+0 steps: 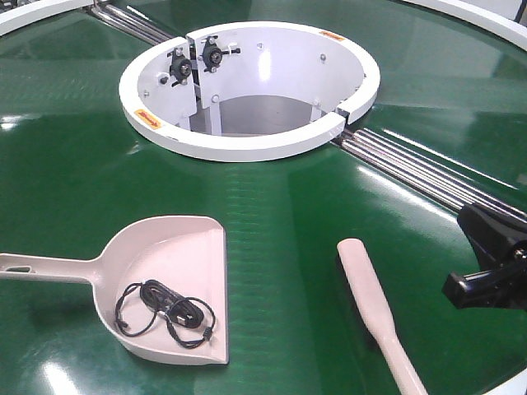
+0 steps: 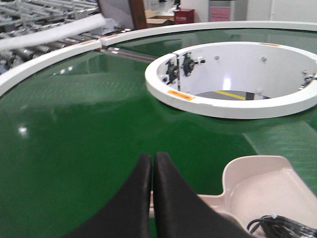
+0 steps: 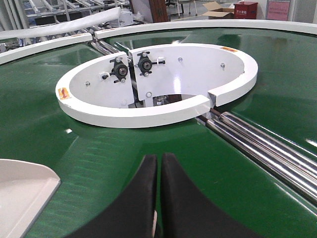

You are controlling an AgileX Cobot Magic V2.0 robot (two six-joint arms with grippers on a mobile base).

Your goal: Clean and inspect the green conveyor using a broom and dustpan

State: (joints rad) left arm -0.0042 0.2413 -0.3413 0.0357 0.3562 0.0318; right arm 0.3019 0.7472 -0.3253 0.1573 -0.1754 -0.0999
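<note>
The green conveyor (image 1: 272, 197) fills every view, with its white ring opening (image 1: 247, 144) at the middle. The pale pink dustpan (image 1: 169, 263) lies flat at the front left, and a coiled black cable (image 1: 169, 311) rests inside it. To the right, the cream broom (image 1: 370, 296) lies on the belt with its handle running off the bottom edge. My left gripper (image 2: 152, 157) is shut, and the dustpan's handle (image 2: 150, 210) shows as a sliver below its jaws. My right gripper (image 3: 159, 157) is shut on nothing. It hangs at the right edge, right gripper (image 1: 471, 220), apart from the broom.
Silver rollers (image 1: 428, 169) run from the ring towards the right edge, just beyond my right gripper. More rollers (image 1: 132, 20) lead off at the back left. The belt's white outer rim (image 2: 44, 59) curves round the far side. Racks and boxes (image 2: 163, 17) stand beyond it.
</note>
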